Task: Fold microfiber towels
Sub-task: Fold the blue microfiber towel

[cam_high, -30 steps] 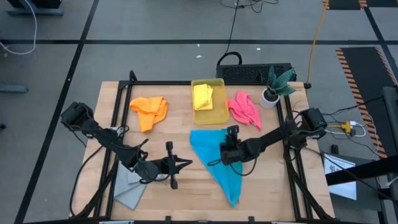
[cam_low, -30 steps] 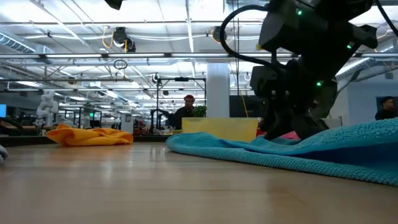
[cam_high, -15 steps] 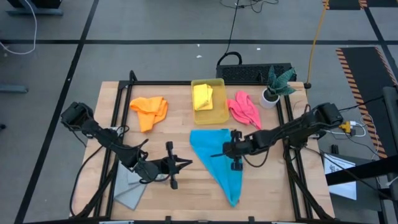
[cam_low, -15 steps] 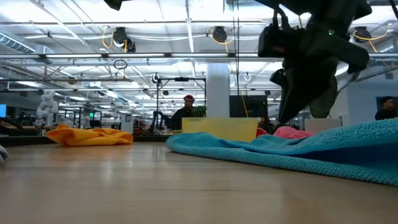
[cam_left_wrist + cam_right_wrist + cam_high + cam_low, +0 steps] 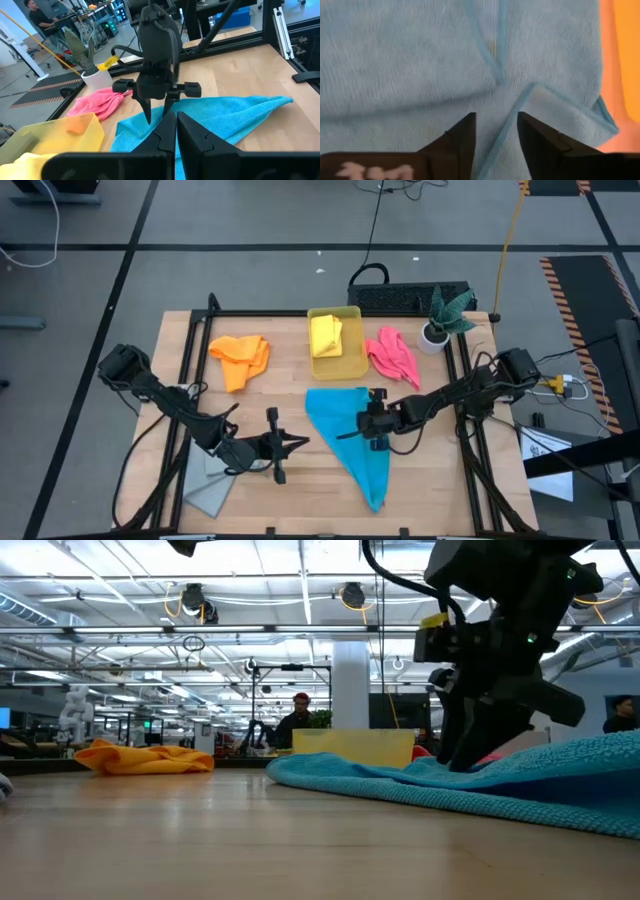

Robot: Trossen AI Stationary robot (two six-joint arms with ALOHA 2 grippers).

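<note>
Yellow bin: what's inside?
A yellow towel fills the far-left part of the bin; the rest shows bare floor. Whatever lies beneath the towel is covered.

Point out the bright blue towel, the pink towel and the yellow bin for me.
Bright blue microfiber towel (image 5: 338, 415): high view, its wide upper part.
Pink microfiber towel (image 5: 391, 355): high view, middle of the crumpled cloth.
Translucent yellow plastic bin (image 5: 352, 367): high view, bare floor.

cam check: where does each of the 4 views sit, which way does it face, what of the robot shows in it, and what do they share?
High: overhead, straight down; both arms, left gripper parked, shut.
Low: tabletop height, level across; right arm above blue towel.
Left wrist: past its shut fingers toward right gripper.
Right wrist: straight down; open fingers over towel folds.
Shared: the blue towel shows in all four.
</note>
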